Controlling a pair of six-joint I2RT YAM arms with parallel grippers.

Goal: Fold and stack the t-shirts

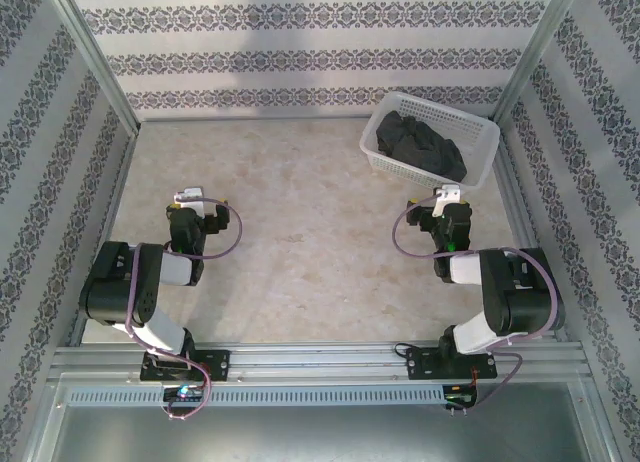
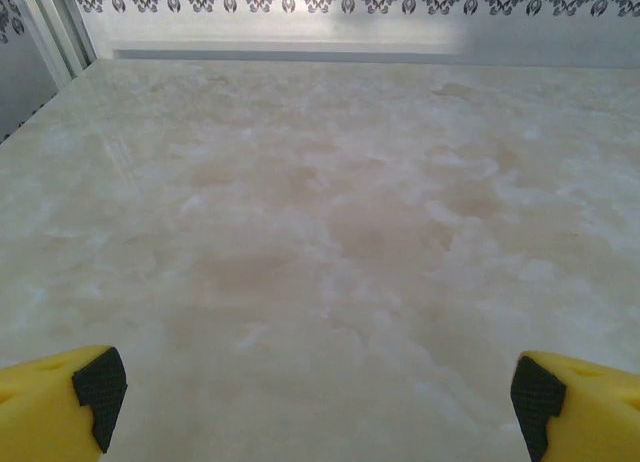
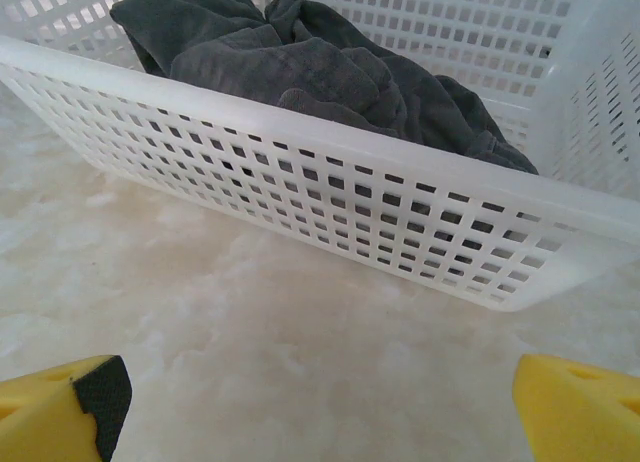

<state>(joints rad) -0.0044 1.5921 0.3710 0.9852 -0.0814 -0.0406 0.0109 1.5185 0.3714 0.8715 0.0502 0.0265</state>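
While the dark charcoal fabric t-shirts lie heaped in the white plastic mesh basket, far right on the pale marbled table, the left gripper and right gripper gape wide and empty, the right facing the basket, seemingly poised to reach in.

The pale, marbled table carries one white mesh basket, which stands near its far right corner.

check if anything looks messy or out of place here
Only the dark t-shirts: they lie crumpled in an unfolded heap inside the white mesh basket at the far right of the table. Nothing looks spilled, tipped or damaged.
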